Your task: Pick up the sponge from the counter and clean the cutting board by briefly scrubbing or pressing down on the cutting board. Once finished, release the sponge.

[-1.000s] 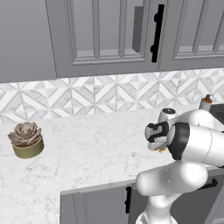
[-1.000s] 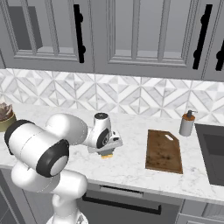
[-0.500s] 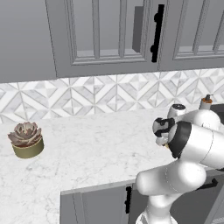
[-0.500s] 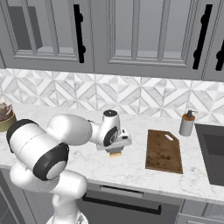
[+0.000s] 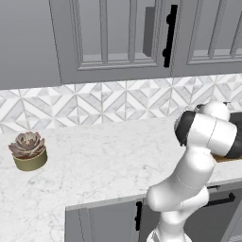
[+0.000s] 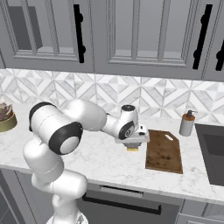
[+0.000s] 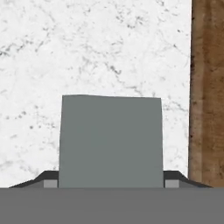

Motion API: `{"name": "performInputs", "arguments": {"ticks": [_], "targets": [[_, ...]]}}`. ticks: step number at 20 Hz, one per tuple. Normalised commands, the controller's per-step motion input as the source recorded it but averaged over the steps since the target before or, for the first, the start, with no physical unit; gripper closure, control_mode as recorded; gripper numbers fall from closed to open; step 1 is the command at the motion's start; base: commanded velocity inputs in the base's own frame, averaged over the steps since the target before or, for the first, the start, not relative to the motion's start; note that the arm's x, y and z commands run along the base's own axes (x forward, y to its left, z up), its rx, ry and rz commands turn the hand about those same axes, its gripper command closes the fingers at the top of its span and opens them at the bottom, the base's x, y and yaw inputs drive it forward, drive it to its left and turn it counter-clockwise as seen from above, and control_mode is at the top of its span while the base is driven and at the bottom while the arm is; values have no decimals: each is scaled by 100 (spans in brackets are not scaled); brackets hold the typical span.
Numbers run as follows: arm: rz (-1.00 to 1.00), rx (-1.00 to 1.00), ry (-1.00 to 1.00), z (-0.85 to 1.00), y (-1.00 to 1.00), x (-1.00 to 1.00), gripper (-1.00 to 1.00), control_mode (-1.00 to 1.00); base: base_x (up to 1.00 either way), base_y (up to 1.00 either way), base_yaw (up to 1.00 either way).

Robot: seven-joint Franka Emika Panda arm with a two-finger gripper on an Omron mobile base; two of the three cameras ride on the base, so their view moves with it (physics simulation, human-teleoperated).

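Sponge in the gripper, just left of the cutting board, above the counter

In the right base view the gripper (image 6: 132,145) holds the sponge (image 6: 132,148) over the counter (image 6: 100,162), just beside the left edge of the cutting board (image 6: 164,152); a soap bottle (image 6: 187,123) stands behind the board's far right corner, by the tile wall (image 6: 87,89); a sink (image 6: 212,148) lies right of the board; a potted succulent (image 5: 29,151) sits far left on the counter; cabinets hang above.

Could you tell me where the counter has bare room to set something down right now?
The widest free patch of the counter runs from the succulent pot to the arm. It is crowded between the claw, shut on the sponge, and the cutting board; the soap bottle and sink fill the far end.
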Motion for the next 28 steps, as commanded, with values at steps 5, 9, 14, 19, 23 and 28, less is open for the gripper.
{"name": "performInputs", "arguments": {"ticks": [5,9,14,19,23,28], "targets": [[0,1,-11,15,-37,10,100,-100,0,0,0],[0,1,-3,9,-33,23,100,-100,0,0,0],[0,0,0,0,-36,45,100,-100,0,0,0],[0,0,0,0,-39,30,100,-100,0,0,0],[0,0,0,0,-31,24,100,-100,0,0,0],[0,0,0,-13,-7,21,100,-100,0,0,0]]}}
